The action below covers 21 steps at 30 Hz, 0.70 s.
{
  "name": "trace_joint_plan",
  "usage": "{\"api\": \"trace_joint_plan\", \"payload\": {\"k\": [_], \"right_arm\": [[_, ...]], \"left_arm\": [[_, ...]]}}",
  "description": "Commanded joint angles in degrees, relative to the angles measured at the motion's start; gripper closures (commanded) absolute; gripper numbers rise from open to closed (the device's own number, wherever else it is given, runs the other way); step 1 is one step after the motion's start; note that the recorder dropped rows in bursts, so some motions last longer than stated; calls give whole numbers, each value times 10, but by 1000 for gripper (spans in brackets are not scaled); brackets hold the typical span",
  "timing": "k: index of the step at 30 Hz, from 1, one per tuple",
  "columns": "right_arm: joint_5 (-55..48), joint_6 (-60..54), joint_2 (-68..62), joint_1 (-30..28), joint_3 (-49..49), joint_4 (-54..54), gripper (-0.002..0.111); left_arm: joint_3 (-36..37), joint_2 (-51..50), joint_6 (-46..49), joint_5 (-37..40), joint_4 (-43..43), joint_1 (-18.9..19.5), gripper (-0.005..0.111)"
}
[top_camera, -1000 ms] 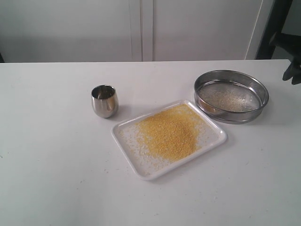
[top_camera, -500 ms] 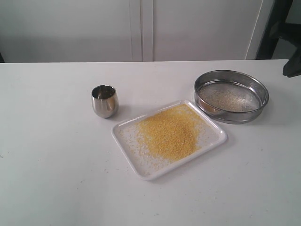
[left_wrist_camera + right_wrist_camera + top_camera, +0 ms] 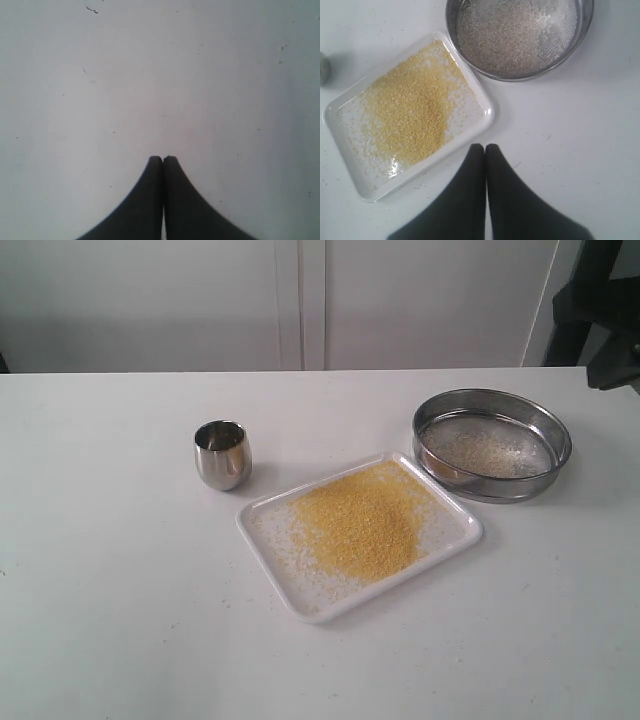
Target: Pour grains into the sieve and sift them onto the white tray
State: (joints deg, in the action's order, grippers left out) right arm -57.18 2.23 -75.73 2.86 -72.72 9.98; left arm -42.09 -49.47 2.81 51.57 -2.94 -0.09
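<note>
Right gripper (image 3: 484,148): jaws pressed fully together, nothing held, above bare table (image 3: 120,590) just off one long side of the tray (image 3: 452,525). Left gripper (image 3: 163,160): jaws likewise shut tip to tip and empty; its wrist view shows only blank table, so its place relative to the tray cannot be told.

Grains (image 3: 358,523): a yellow heap lies in the tray, thickest through the middle, thinning to a loose scatter toward the rim.

Sieve (image 3: 490,492): flat on the table near the tray's far right corner, touching it, with a thin pale residue on the mesh.

Cup (image 3: 222,454): upright on the table near the tray's far left corner, not touching it.
</note>
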Motion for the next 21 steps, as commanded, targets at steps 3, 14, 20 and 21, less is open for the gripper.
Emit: {"api": "trace_joint_plan", "payload": {"k": [3, 14, 20, 21], "right_arm": [[7, -5, 25, 1, 3, -21, 108], [2, -5, 70, 1, 3, -34, 108], [-2, -5, 110, 1, 3, -57, 108], [-2, -5, 117, 1, 3, -65, 108]], "left_arm": [[4, 5, 2, 3, -2, 0, 107], [4, 5, 2, 3, -2, 0, 107], [4, 5, 2, 3, -2, 0, 107], [4, 5, 2, 3, -2, 0, 107]]}}
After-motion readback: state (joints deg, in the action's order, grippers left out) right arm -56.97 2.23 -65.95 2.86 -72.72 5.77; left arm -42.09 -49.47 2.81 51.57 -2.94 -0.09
